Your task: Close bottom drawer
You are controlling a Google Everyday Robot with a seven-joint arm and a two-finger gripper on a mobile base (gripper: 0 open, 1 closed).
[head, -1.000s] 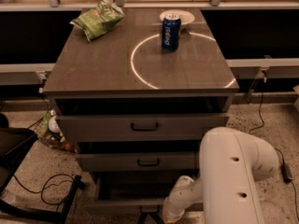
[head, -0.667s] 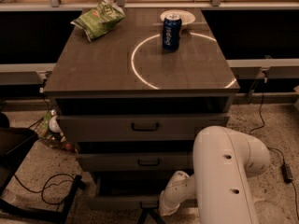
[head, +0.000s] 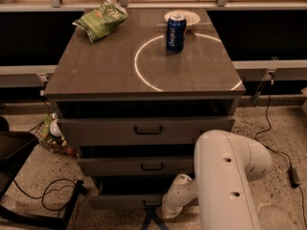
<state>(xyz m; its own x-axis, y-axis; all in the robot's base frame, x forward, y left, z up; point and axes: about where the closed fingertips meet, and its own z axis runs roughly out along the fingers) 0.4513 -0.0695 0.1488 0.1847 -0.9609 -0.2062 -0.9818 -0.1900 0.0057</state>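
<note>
Item list, left to right.

- Dark frame point(head: 14, 176) – at the lower left edge, on the speckled floor point(head: 43, 171); a black cable point(head: 55, 195) loops beside it.
- Crumpled bag with mixed contents point(head: 53, 137) – on the floor against the cabinet's left side.
- Green snack bag point(head: 100, 19) – lying on the far left part of the counter point(head: 96, 71).
- Pale ring of light point(head: 139, 71) – on the counter's middle and right part.
- Blue drink can point(head: 176, 32) – upright on the far arc of the ring, just in front of a small white plate point(head: 188, 16).
- Top drawer point(head: 105, 131) – the widest grey front, dark bar handle, a dark gap above it.
- Middle drawer point(head: 110, 166) – narrower front, directly below.
- Bottom drawer point(head: 115, 201) – lowest and narrowest front, near the lower edge of the view; a dark gap shows above its front, and its small handle point(head: 152, 203) sits just left of the arm's wrist.
- Gripper point(head: 154, 219) – near the bottom edge, just right of that handle; whether it is wide or narrow cannot be told.
- White robot arm point(head: 230, 176) – bulky, in the right foreground, covering the right ends of the lower two drawers.
- Black cable with adapter block point(head: 292, 176) – on the floor at far right.
</note>
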